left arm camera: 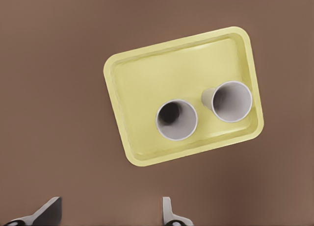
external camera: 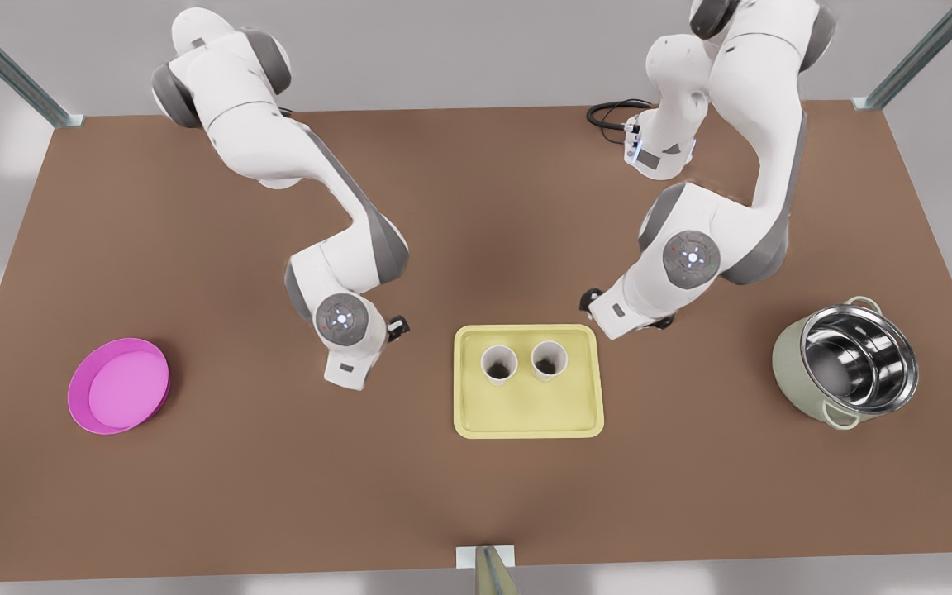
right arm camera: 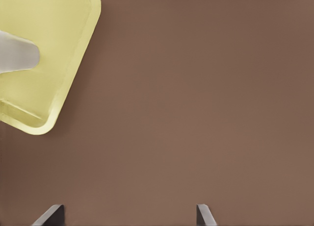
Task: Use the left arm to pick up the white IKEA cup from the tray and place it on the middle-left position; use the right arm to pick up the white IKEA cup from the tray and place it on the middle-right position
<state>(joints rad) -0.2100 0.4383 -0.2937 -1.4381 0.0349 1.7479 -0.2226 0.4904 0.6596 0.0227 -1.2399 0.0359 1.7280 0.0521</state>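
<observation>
The pale yellow tray (external camera: pixel 525 413) lies at the table's front centre. Two white cups stand upright on its far half, one (external camera: pixel 498 364) towards the front view's left and one (external camera: pixel 549 360) towards the right. In the left wrist view both cups (left arm camera: pixel 176 119) (left arm camera: pixel 231 101) sit on the tray (left arm camera: pixel 147 79), well beyond my open, empty left gripper (left arm camera: pixel 109 210). The left arm's wrist (external camera: pixel 344 324) hovers over bare table left of the tray. My right gripper (right arm camera: pixel 129 213) is open over brown tabletop, with a tray corner (right arm camera: pixel 59 30) and one cup's side (right arm camera: pixel 17 57) off to one side. The right arm's wrist (external camera: pixel 637 307) is by the tray's far right corner.
A round magenta dish (external camera: pixel 119 385) sits at the front view's left. A steel pot (external camera: pixel 848 364) with pale green handles sits at the right. A black cable (external camera: pixel 612 111) lies at the back near the right arm's base. Bare brown tabletop flanks the tray on both sides.
</observation>
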